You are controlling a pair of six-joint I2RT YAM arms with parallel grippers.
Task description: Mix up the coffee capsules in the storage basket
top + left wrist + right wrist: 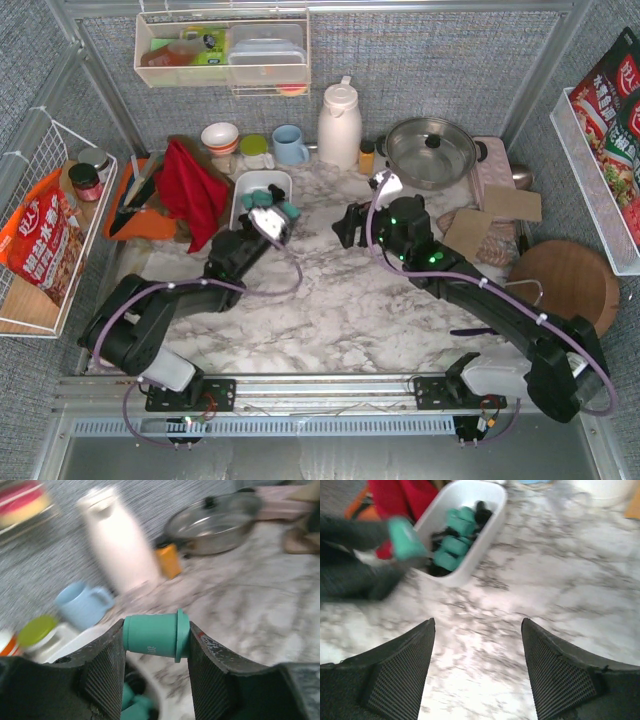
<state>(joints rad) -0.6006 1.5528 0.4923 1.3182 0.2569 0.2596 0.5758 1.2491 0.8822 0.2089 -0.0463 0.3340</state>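
Note:
The white storage basket [250, 184] stands on the marble top left of centre. It holds teal capsules [454, 545] and black capsules [482, 513]. My left gripper [272, 205] is over the basket's near right end. It is shut on a teal capsule [155, 635], held sideways between the pads above the basket rim [150, 682]. That capsule also shows in the right wrist view [405, 537]. My right gripper [347, 225] is open and empty. It hovers over bare marble to the right of the basket [492, 525].
A red cloth [190, 190] lies left of the basket. A blue mug [290, 145], a white thermos jug [340, 125], a small orange jar [367, 157] and a lidded pan [430, 150] stand behind. A round wooden board [563, 280] lies at right. Wire baskets hang on both side walls.

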